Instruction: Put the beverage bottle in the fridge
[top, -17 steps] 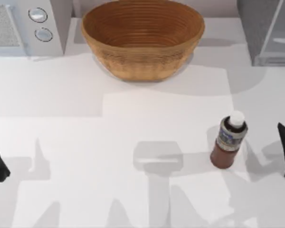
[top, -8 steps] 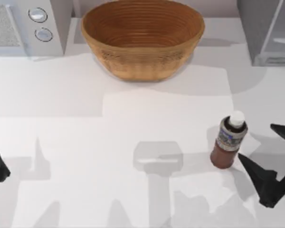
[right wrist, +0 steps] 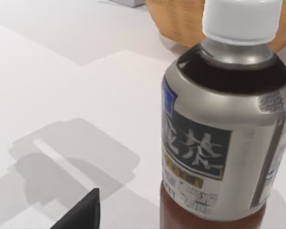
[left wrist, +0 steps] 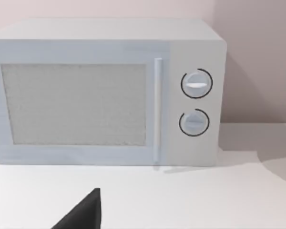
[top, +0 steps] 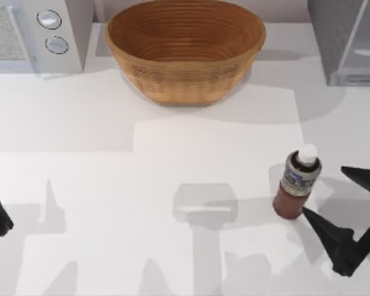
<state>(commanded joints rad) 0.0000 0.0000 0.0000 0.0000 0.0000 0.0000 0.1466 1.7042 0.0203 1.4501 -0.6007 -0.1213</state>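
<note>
Beverage bottle (top: 296, 183) stands upright on the table (top: 142, 203) just beside the spread right claw (top: 342, 197), which should centre its fingers around the label band before pinching.

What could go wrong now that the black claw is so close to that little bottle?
The right gripper has its jaws spread beside the upright beverage bottle, one finger tip close to its base; a sideways nudge could topple it. The bottle is narrow and round, so an off-centre squeeze might let it slip. The fridge stands at the far right, past the woven bowl, so a carried bottle could clip something.
</note>
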